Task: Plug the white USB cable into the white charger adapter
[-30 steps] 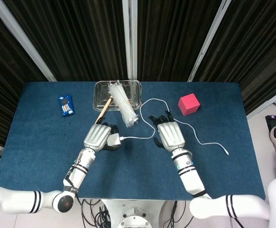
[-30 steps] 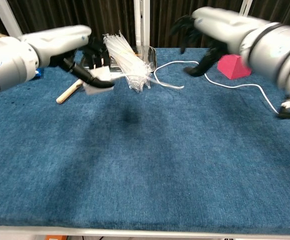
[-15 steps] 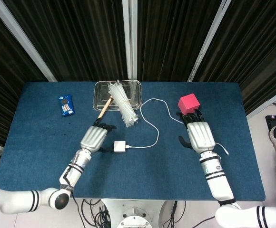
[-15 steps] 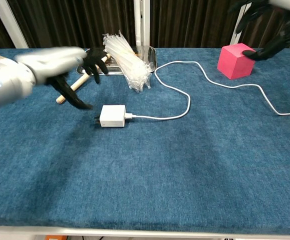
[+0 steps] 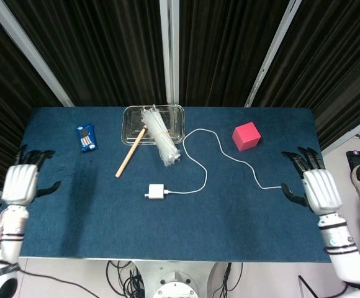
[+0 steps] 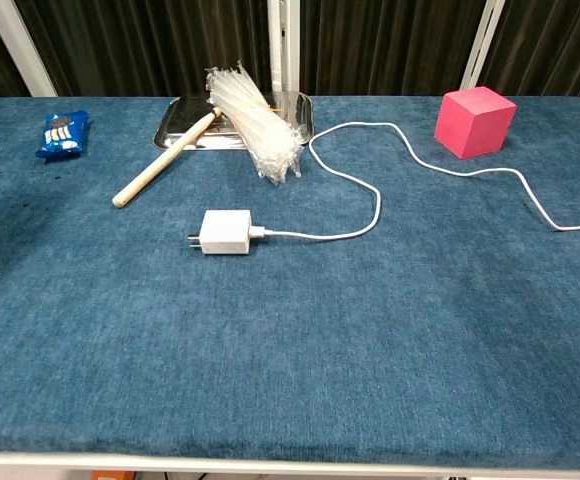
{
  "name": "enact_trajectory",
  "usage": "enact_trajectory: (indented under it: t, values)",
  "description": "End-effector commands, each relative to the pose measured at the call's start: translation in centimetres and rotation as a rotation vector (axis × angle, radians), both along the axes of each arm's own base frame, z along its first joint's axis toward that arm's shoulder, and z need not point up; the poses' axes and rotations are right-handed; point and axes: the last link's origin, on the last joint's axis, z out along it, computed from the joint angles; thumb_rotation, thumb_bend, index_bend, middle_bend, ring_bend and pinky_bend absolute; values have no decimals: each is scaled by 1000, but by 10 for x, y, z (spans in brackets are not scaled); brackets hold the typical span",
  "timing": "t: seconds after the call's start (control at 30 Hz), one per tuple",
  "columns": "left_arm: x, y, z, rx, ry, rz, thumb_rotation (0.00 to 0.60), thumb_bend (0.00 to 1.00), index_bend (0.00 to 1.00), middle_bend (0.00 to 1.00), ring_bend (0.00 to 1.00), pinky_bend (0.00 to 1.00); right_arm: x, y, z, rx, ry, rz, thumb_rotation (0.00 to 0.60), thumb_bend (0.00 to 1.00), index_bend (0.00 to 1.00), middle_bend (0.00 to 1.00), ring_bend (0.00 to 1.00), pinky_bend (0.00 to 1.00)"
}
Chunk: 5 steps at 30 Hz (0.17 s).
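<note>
The white charger adapter (image 5: pixel 156 191) (image 6: pixel 225 232) lies flat on the blue table mid-front. The white USB cable (image 5: pixel 200 162) (image 6: pixel 375 205) is plugged into its right side and snakes back and then right toward the table's right edge. My left hand (image 5: pixel 20 184) hovers at the far left edge of the table, fingers spread and empty. My right hand (image 5: pixel 319 188) hovers at the far right edge, fingers spread and empty, near the cable's free end. Neither hand shows in the chest view.
A clear tray (image 5: pixel 130 124) (image 6: pixel 175 127) at the back holds a bundle of white zip ties (image 5: pixel 160 141) (image 6: pixel 253 122) and one end of a wooden stick (image 5: pixel 130 153) (image 6: pixel 160 163). A pink cube (image 5: pixel 246 136) (image 6: pixel 475 121) sits back right, a blue packet (image 5: pixel 87 138) (image 6: pixel 63 134) back left.
Both hands have pulled away from the middle to the table's outer edges. The left hand let go of the adapter, which now lies on the table with the cable plugged in.
</note>
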Motion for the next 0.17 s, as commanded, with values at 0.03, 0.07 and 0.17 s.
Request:
enact_trajectory:
  t: [0.03, 0.07, 0.17]
  values:
    - [-35, -48, 21, 10, 5, 73, 600, 153, 221, 285, 169, 11, -34, 32, 12, -21, -12, -50, 600, 282, 153, 195, 57, 0]
    - [-37, -56, 20, 10, 0, 83, 600, 154, 222, 285, 169, 9, -38, 37, 12, -21, -21, -57, 600, 282, 153, 194, 57, 0]
    - [-43, -77, 16, 14, 1, 106, 600, 153, 224, 285, 169, 6, -45, 49, 11, -29, -24, -65, 600, 282, 153, 193, 57, 0]
